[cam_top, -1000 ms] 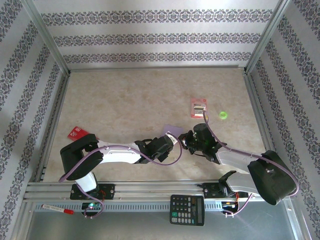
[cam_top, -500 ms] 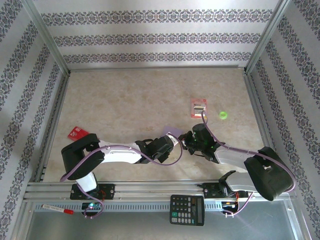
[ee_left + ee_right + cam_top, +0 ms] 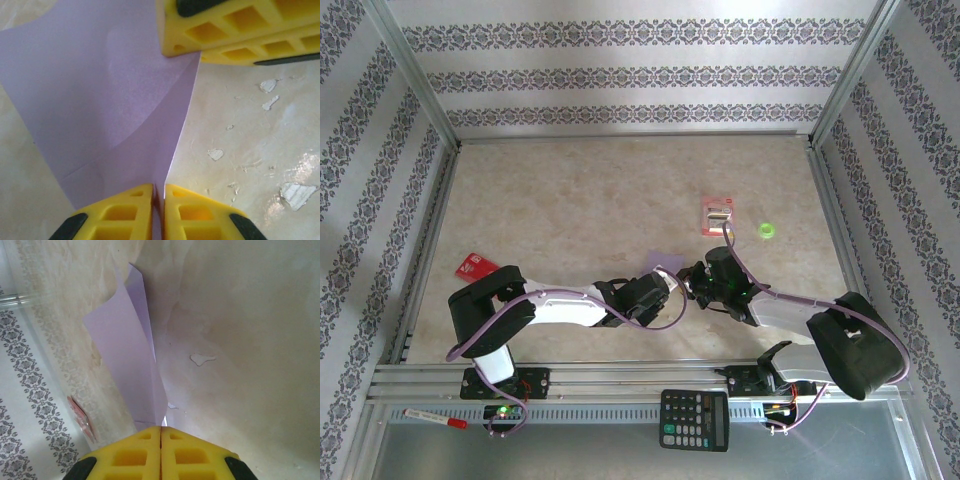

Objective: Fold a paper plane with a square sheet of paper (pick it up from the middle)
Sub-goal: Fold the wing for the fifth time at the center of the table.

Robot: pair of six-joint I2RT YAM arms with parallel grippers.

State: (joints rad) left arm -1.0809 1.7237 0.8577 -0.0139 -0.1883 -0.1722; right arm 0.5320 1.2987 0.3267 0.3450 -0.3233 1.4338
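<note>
Closing the left gripper on the square sheet of paper (image 3: pixel 115 100), bottom middle of its view, and pinching it in the right gripper (image 3: pixel 160 431), just below the centre of the top view. Seems to be the first fold; next, line up the edges and press flat. Cannot read the red-and-white packet (image 3: pixel 719 215).

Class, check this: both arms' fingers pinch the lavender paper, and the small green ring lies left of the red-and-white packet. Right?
Not quite: the top external view shows the green ring to the right of the red-and-white packet. The right fingers do pinch the lavender paper, but the left fingers are still closing on it.
</note>
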